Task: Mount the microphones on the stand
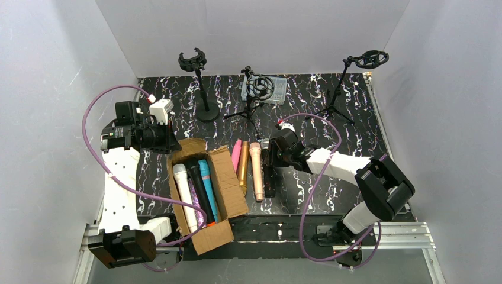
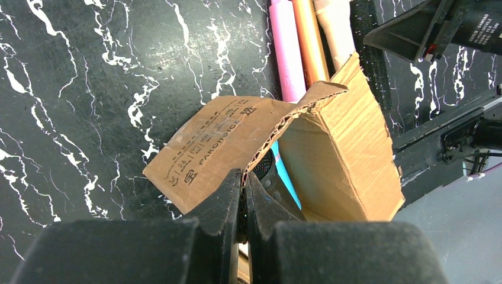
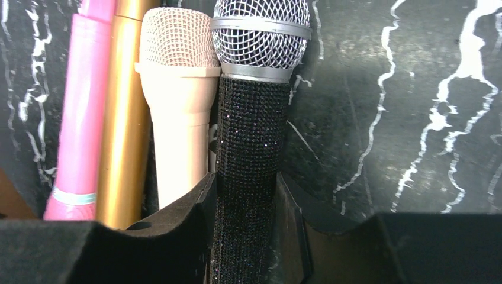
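Dark print runs across the cardboard box flap in the left wrist view: a line of Latin capitals beside Chinese-style characters, too skewed to read surely. Toward 2 o'clock, small white lettering on a black arm housing is illegible.

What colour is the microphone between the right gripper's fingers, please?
Microphone: sparkly black, best in right wrist view.

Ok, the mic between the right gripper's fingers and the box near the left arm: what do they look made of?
The black microphone: handle covered in a fine, studded, sparkly wrap, probably rhinestone or glitter sheet; head of silver wire mesh with a metal-looking band. The box: plain brown corrugated cardboard, matte, with fluting visible along the flap's edge.
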Available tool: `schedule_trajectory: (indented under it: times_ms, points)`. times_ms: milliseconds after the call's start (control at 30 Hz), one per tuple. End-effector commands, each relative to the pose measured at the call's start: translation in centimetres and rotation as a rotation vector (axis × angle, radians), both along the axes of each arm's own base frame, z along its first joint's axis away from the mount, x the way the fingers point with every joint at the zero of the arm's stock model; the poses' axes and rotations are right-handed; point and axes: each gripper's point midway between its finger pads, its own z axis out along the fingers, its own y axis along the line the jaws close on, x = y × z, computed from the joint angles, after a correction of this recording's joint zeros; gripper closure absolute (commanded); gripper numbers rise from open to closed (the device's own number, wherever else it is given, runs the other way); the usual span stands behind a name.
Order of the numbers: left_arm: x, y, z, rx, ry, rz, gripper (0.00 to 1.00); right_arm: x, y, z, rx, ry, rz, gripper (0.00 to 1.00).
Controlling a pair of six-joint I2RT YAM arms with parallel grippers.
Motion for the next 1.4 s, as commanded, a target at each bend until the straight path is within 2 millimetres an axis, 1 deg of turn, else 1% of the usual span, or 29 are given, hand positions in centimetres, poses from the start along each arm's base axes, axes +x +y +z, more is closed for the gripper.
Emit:
schedule_trajectory:
  times_ms: [0, 67, 100, 133, 200, 267, 300, 367, 433, 533, 567, 633, 700, 767, 833, 933, 1000, 1067, 1233, 1367]
  points:
    - [-0.2, -1.2, 2.0, -0.053, -0.069, -0.039, 1.00, 0.6, 2.3, 1.5, 0.095, 0.007, 0.015, 0.62]
    - [-0.2, -1.2, 2.1, -0.054, -0.075, -0.044, 1.00, 0.7, 2.4, 2.6, 0.106, -0.008, 0.015, 0.50]
    - [-0.2, -1.3, 2.2, -0.055, -0.077, -0.045, 1.00, 0.9, 2.3, 3.2, 0.106, -0.022, 0.009, 0.45]
    - [-0.2, -1.3, 2.2, -0.059, -0.078, -0.048, 1.00, 1.0, 2.3, 4.4, 0.117, -0.043, 0.010, 0.42]
    - [-0.2, -1.4, 2.3, -0.066, -0.078, -0.049, 1.00, 1.4, 2.2, 6.1, 0.124, -0.074, 0.005, 0.39]
    - [-0.2, -1.5, 2.3, -0.070, -0.078, -0.049, 1.00, 1.6, 2.2, 8.4, 0.138, -0.110, 0.006, 0.37]
    - [-0.2, -1.5, 2.3, -0.070, -0.077, -0.049, 1.00, 1.7, 2.1, 9.2, 0.141, -0.122, 0.006, 0.37]
    - [-0.2, -1.5, 2.3, -0.070, -0.080, -0.049, 1.00, 1.6, 2.3, 11.6, 0.164, -0.158, 0.012, 0.38]
    - [-0.2, -1.5, 2.4, -0.071, -0.085, -0.048, 1.00, 1.0, 2.9, 13.9, 0.179, -0.205, 0.033, 0.40]
    - [-0.2, -1.6, 2.5, -0.076, -0.086, -0.046, 1.00, -1.4, 5.2, 17.7, 0.190, -0.297, 0.089, 0.41]
    - [-0.2, -1.6, 2.5, -0.080, -0.084, -0.045, 1.00, -3.3, 7.0, 19.2, 0.204, -0.326, 0.139, 0.41]
    - [-0.2, -1.7, 2.6, -0.086, -0.082, -0.038, 1.00, -6.2, 9.3, 20.4, 0.197, -0.366, 0.201, 0.42]
    - [-0.1, -1.6, 2.6, -0.089, -0.078, -0.031, 1.00, -9.0, 11.7, 21.1, 0.199, -0.394, 0.268, 0.43]
    - [-0.1, -1.5, 2.6, -0.083, -0.076, -0.024, 1.00, -11.8, 14.2, 21.3, 0.217, -0.414, 0.346, 0.43]
    - [-0.1, -1.4, 2.6, -0.075, -0.077, -0.014, 1.00, -14.2, 16.7, 20.8, 0.215, -0.423, 0.422, 0.43]
    - [-0.2, -1.2, 2.7, -0.067, -0.083, -0.010, 1.00, -16.0, 19.5, 18.7, 0.166, -0.403, 0.500, 0.42]
    - [-0.2, -1.2, 2.9, -0.065, -0.090, -0.011, 1.00, -16.5, 20.9, 17.1, 0.135, -0.390, 0.531, 0.41]
    - [-0.3, -1.2, 3.0, -0.062, -0.094, -0.009, 1.00, -16.3, 21.6, 16.1, 0.109, -0.390, 0.537, 0.40]
    - [-0.4, -1.2, 3.0, -0.061, -0.094, -0.012, 1.00, -16.2, 23.4, 14.9, 0.084, -0.392, 0.564, 0.38]
    - [-0.4, -1.3, 3.1, -0.065, -0.096, -0.014, 1.00, -15.9, 24.3, 13.0, 0.032, -0.385, 0.573, 0.39]
